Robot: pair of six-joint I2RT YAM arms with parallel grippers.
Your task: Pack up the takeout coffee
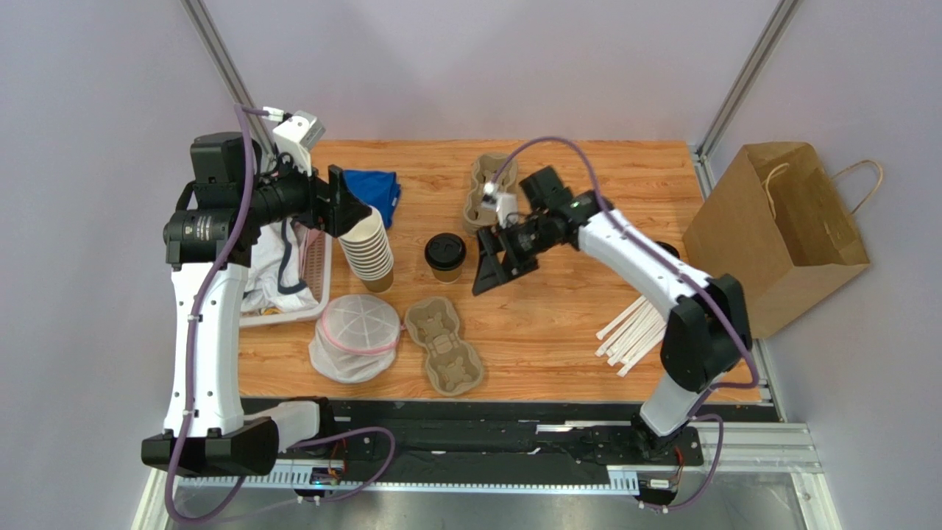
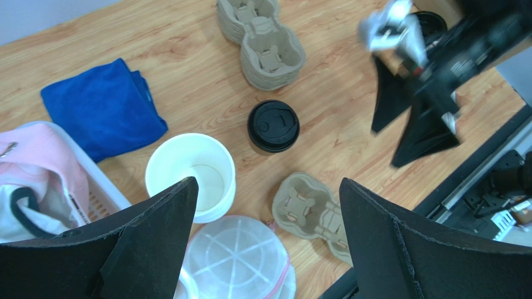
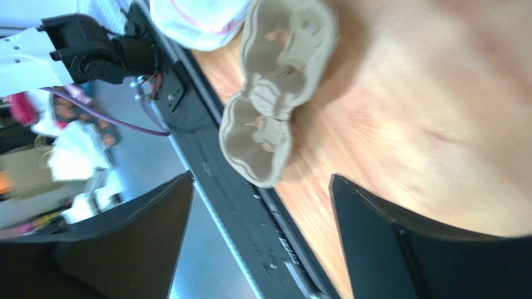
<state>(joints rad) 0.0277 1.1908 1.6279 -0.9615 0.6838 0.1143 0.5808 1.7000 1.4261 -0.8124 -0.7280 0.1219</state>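
Note:
The takeout coffee (image 1: 445, 256), a small brown cup with a black lid, stands upright on the wooden table (image 1: 575, 320) near the middle; it also shows in the left wrist view (image 2: 273, 126). My right gripper (image 1: 498, 265) is open and empty, just right of the cup and apart from it. My left gripper (image 1: 345, 210) is open and empty, raised above the stack of lidless cups (image 1: 368, 248). A pulp cup carrier (image 1: 445, 348) lies in front of the coffee and shows in the right wrist view (image 3: 275, 93). The brown paper bag (image 1: 780, 232) stands open at the right.
A second stack of pulp carriers (image 1: 487, 190) lies at the back. A white mesh bag, a blue cloth (image 1: 374, 188) and a white basket (image 1: 290, 276) are on the left. White straws (image 1: 630, 328) lie at the right front.

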